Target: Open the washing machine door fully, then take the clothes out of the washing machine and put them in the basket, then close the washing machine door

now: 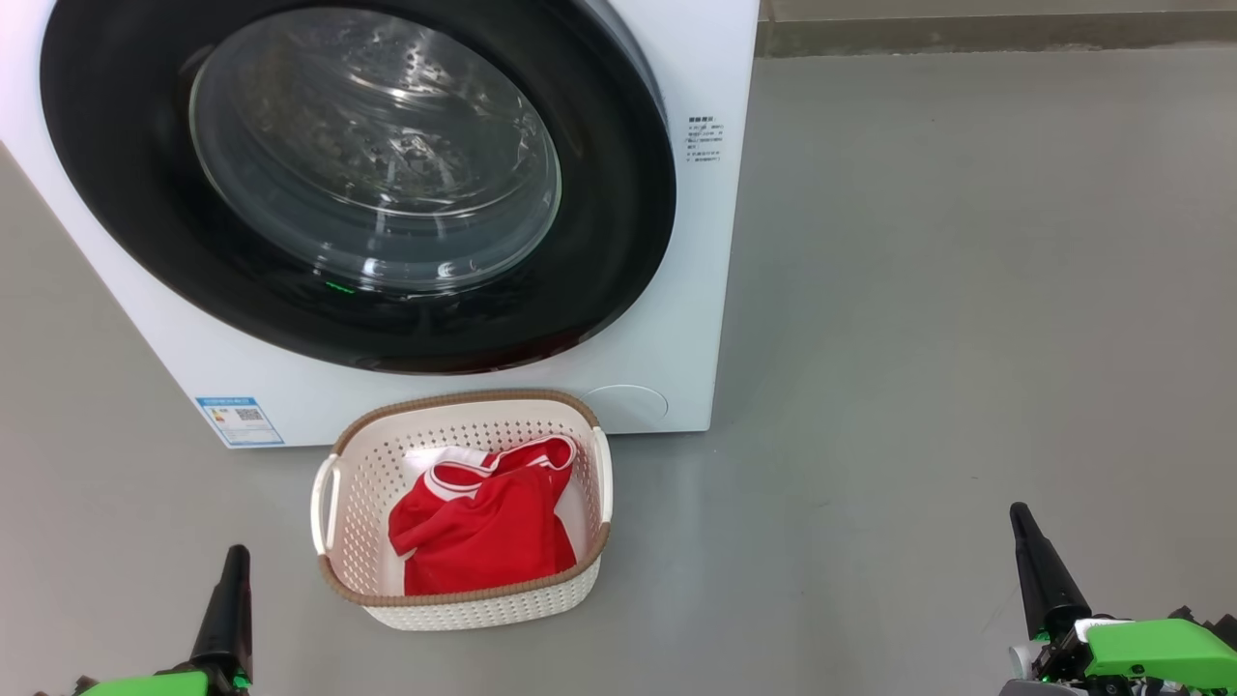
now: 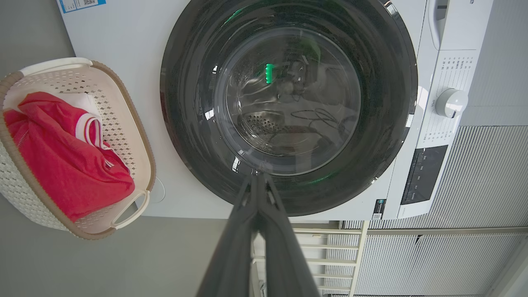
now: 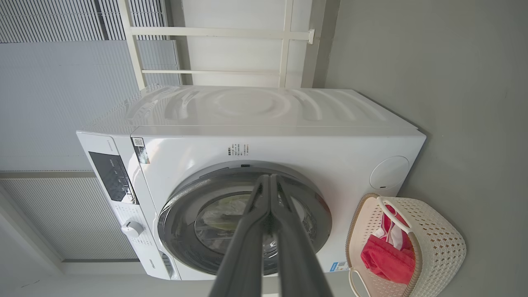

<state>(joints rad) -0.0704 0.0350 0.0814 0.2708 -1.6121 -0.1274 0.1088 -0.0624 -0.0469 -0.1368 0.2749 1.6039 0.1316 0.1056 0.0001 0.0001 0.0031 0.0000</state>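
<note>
my left gripper sits low at the near left, its two dark fingers pressed together to a single point with nothing between them. in the left wrist view those fingers meet at the tip and aim at the lower rim of the washing machine door. my right gripper is at the near right, well apart from everything, fingers likewise closed flat on each other and empty. its wrist view looks along them at the door from off to the side.

between the two grippers, nearer the left one, the basket stands on the grey floor, its far rim just in front of the foot of the washing machine. the clothes lie inside it, a red heap with white trim showing at the far end, filling the middle and right of the basket.

beyond the basket the door lies flat against the white front, its black rim closed around the glass bowl. through the glass i see the perforated drum and reflections, and i cannot tell whether anything lies inside. a blue label sticker sits at the front's lower left and a round cap at its lower right, just beside the basket's far right corner. the left wrist view also shows a white dial and a dark control panel along the top of the washer.
</note>
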